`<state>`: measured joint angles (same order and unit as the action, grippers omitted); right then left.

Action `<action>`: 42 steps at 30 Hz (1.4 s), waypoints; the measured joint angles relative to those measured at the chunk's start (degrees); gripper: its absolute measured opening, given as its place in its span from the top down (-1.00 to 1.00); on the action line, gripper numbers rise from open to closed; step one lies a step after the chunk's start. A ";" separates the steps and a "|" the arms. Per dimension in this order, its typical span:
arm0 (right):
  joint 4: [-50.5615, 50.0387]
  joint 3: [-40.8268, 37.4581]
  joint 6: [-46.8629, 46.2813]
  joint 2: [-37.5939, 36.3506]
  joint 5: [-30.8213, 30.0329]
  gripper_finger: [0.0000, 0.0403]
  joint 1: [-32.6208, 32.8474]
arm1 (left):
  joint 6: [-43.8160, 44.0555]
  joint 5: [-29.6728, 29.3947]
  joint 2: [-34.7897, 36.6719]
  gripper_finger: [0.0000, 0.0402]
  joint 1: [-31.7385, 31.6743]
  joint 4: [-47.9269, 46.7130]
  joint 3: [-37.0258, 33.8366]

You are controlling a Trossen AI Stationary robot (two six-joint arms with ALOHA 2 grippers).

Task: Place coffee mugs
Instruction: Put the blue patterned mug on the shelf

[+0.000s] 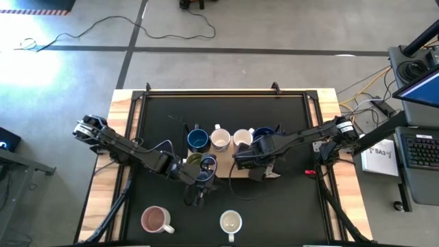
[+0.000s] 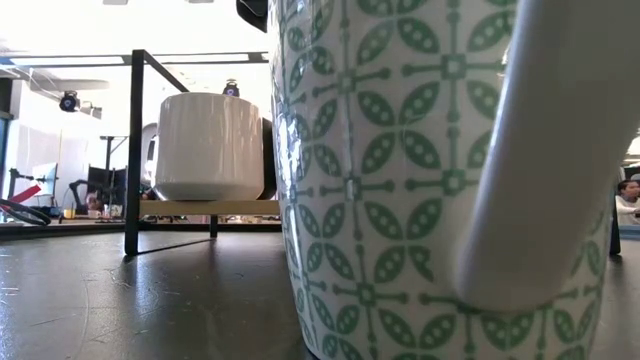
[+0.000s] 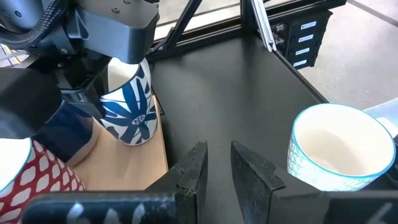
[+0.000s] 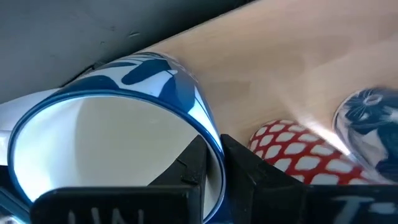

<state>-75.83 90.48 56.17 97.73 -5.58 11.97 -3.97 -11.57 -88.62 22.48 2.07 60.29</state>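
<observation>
A white mug with a green leaf-and-cross pattern [image 2: 400,200] stands nearest the low camera, upright on the near middle of the black counter [image 1: 288,206], with a pink-lined mug [image 1: 156,219] well to its left. Farther back, the light wooden board [image 3: 134,168] carries a row of mugs, among them a blue one [image 1: 198,140] and two white ones [image 1: 220,139] side by side. The right end effector [image 4: 214,152] is at the right part of that board, clenched on the rim of a white mug with blue flower painting [image 3: 127,106]. One finger is inside the cup and the other outside, and the rim runs between them. The mug is upright and seems to have its base on the board, with a red-dotted mug [image 4: 292,146] just beside it. Since the end effector comes down from above, the release likely calls for letting go and rising straight up, because a sideways pull would drag the rim. The right arm reaches in from the right edge, stretched low across the counter. The left end effector [image 3: 217,158] hangs near the board's near left corner, its fingers slightly apart and grasping nothing. The green-patterned mug lies on the near side of it and slightly right, and the left arm looks the closer of the two to that mug and to the pink-lined one.
</observation>
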 joint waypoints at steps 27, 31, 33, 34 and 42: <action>3.11 0.46 19.71 0.20 1.11 0.86 0.00 | 0.11 0.09 0.04 0.74 -0.65 0.68 0.00; 1.57 0.46 19.69 0.20 1.15 0.86 0.00 | 0.13 0.11 0.04 0.74 -0.63 0.38 0.00; -0.93 0.44 19.64 0.21 1.27 0.86 0.00 | 0.17 0.15 0.04 0.74 -0.63 0.37 0.00; -1.86 0.42 19.47 0.22 1.28 0.86 0.00 | 0.16 0.14 0.04 0.74 -0.65 0.39 0.00; -1.16 0.35 12.64 0.24 0.66 0.86 -0.04 | 0.20 0.12 0.07 0.74 -1.10 0.46 0.00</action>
<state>-76.99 90.83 68.81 97.97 -4.93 11.92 -3.77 -11.46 -88.55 21.38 2.52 60.29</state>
